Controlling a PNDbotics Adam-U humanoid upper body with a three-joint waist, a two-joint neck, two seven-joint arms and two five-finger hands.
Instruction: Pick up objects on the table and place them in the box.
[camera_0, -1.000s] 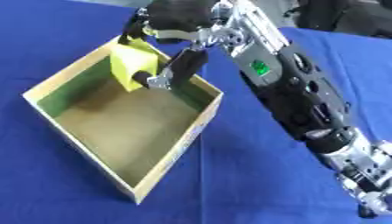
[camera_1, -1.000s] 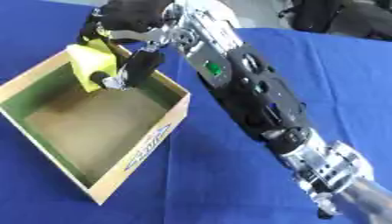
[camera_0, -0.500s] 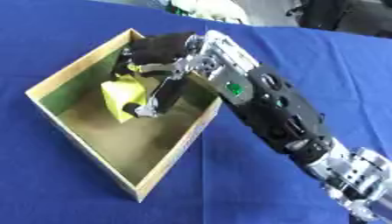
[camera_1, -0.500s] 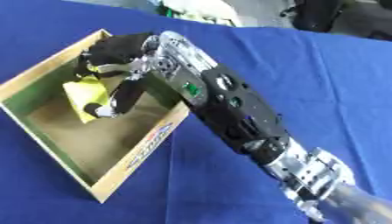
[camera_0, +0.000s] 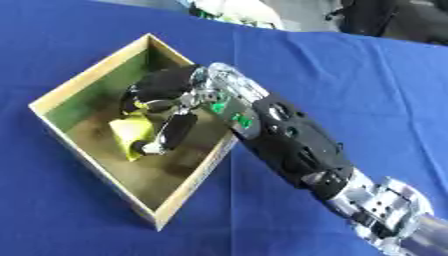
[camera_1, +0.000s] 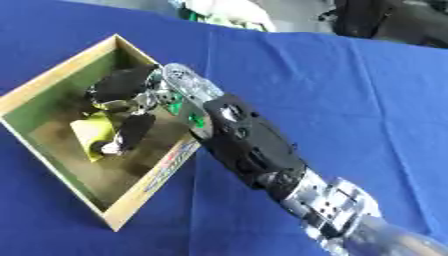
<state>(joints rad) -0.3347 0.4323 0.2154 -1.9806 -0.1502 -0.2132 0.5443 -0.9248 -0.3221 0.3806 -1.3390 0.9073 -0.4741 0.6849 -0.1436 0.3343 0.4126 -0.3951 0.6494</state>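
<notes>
The robot's right arm reaches in from the lower right and stretches diagonally across the blue table (camera_0: 350, 75) until its right hand (camera_0: 166, 95) is down inside the box (camera_0: 87, 82). The box is a shallow, open cardboard tray with pale outer walls, green inner walls and a brown floor, and it sits turned like a diamond on the left part of the cloth. Inside it, toward the left side of the floor, lies a yellow object (camera_0: 131, 134), blocky and a little crumpled in outline; I cannot make out what it is. The hand's dark fingers (camera_0: 175, 132) curl down over the object's right side and touch it, with the thumb tucked close above, so the hand is closed around the yellow object, which rests on or just above the box floor. The forearm crosses over the box's near right wall. Some pale and green things show at the far edge of the table, too blurred to identify.
</notes>
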